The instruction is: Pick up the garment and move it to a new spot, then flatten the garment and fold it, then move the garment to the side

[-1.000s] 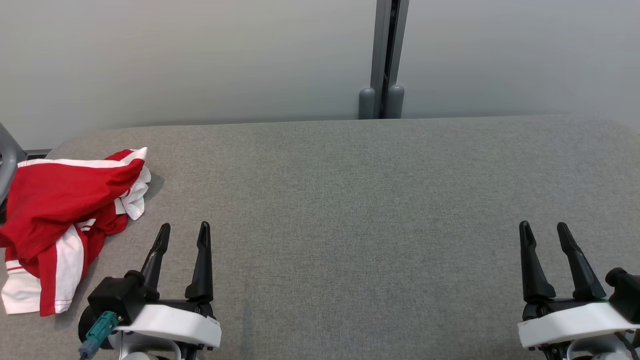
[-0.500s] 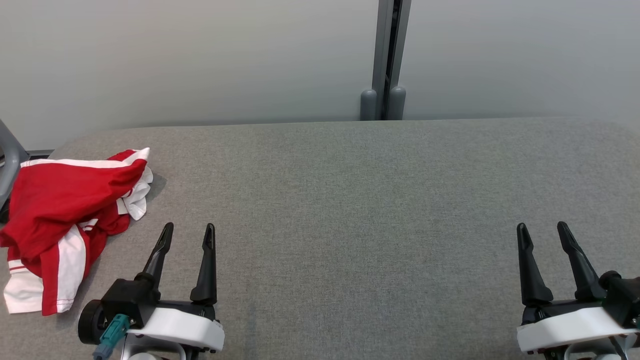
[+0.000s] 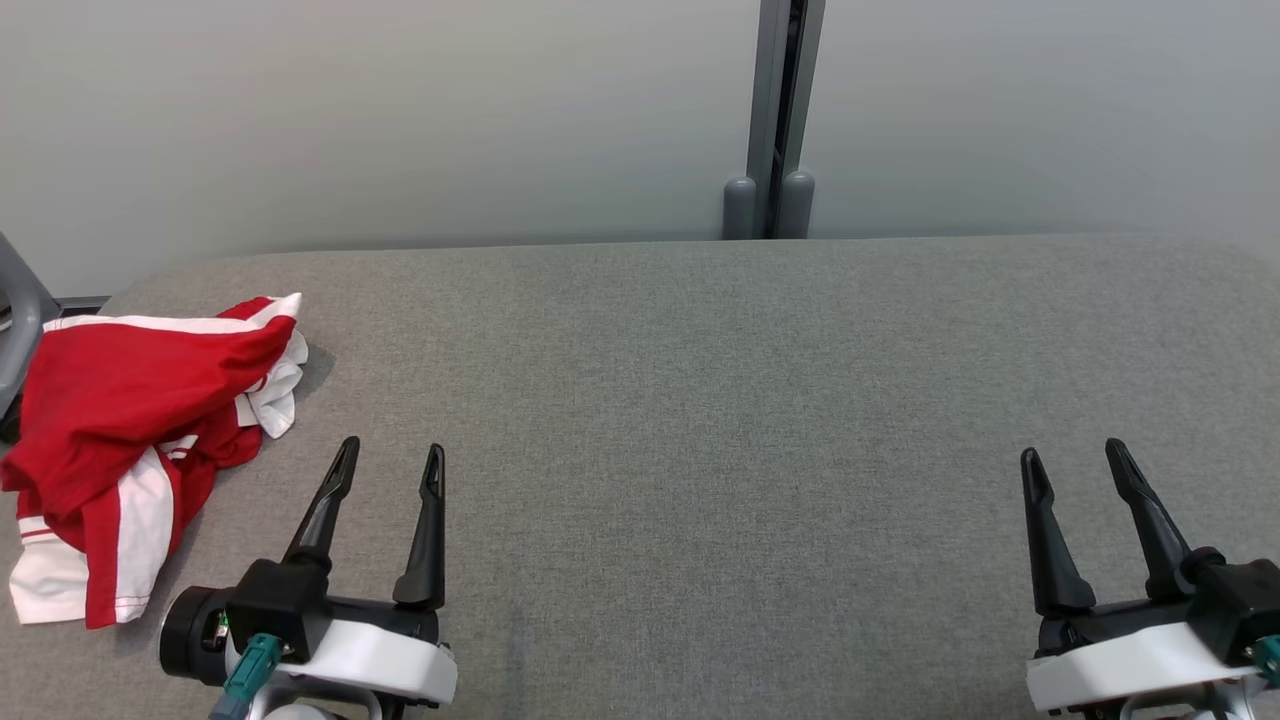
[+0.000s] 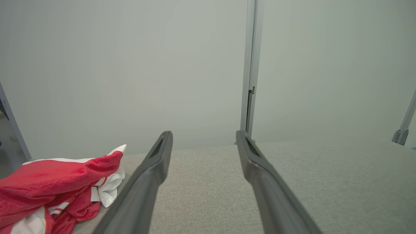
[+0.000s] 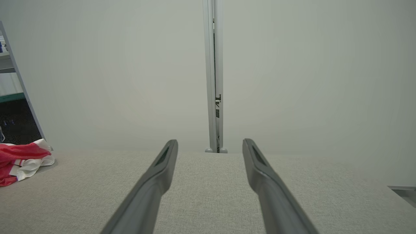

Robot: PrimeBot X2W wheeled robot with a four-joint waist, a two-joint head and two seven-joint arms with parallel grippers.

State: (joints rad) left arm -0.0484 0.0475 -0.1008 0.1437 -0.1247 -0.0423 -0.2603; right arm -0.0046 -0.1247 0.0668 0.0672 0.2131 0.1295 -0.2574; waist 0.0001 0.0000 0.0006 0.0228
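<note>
The garment [image 3: 120, 430] is a crumpled red and white piece lying at the left end of the grey table [image 3: 700, 400]. In the left wrist view the garment [image 4: 55, 188] sits low at the left, and the right wrist view has the garment [image 5: 22, 161] at its far left edge. My left gripper [image 3: 390, 458] hovers open over the table just right of the garment, apart from it, with nothing between its fingers. At the lower right my right gripper [image 3: 1072, 455] stands open and empty, far from the garment.
A pale wall with a vertical grey post [image 3: 780, 120] runs behind the table's far edge. A grey frame part [image 3: 20, 310] stands at the far left beside the garment. Grey fabric stretches between the two grippers.
The left gripper has shifted a little to the right and the right gripper slightly to the left. The garment has stayed in place.
</note>
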